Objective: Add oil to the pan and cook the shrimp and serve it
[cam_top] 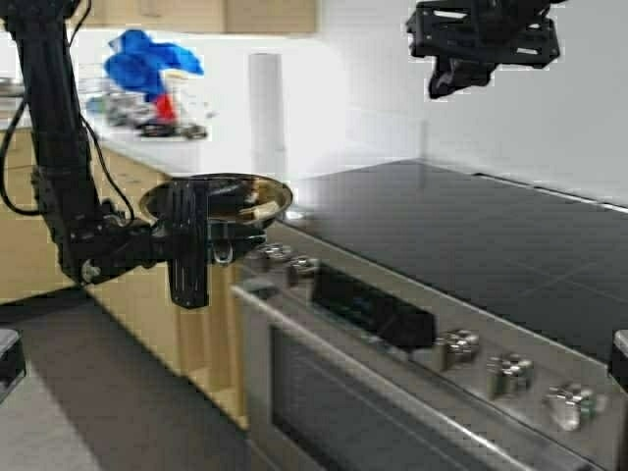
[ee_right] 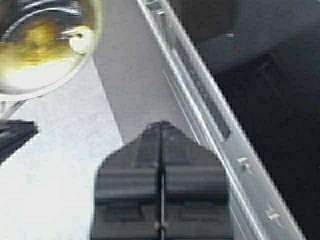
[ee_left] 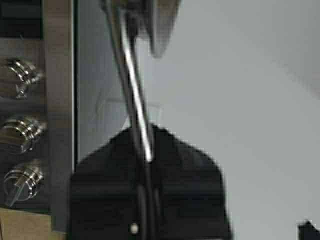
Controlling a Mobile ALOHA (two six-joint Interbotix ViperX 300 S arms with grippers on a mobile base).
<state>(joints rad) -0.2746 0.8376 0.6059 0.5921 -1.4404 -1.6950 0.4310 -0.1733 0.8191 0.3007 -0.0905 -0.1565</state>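
Beside the stove (cam_top: pixel 471 245), left gripper (cam_top: pixel 188 257) pinches the pan (cam_top: pixel 218 201) handle (shrimp (cam_top: pixel 257 210) inside); right gripper (cam_top: pixel 481 44), jaws pressed together, idles; next needs level carrying to serve.

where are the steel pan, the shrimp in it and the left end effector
round shallow steel frying pan (cam_top: pixel 267 188): high view, on its shiny rim.
small pale curled shrimp (ee_right: pixel 81 39): right wrist view, on its body inside the pan.
left end effector (cam_top: pixel 188 257): high view, on its black fingers shut on the pan's handle.

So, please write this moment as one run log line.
left gripper: shut on pan handle | pan: held off the stove, beside its left end | shrimp: in pan | right gripper: shut, raised, holds nothing
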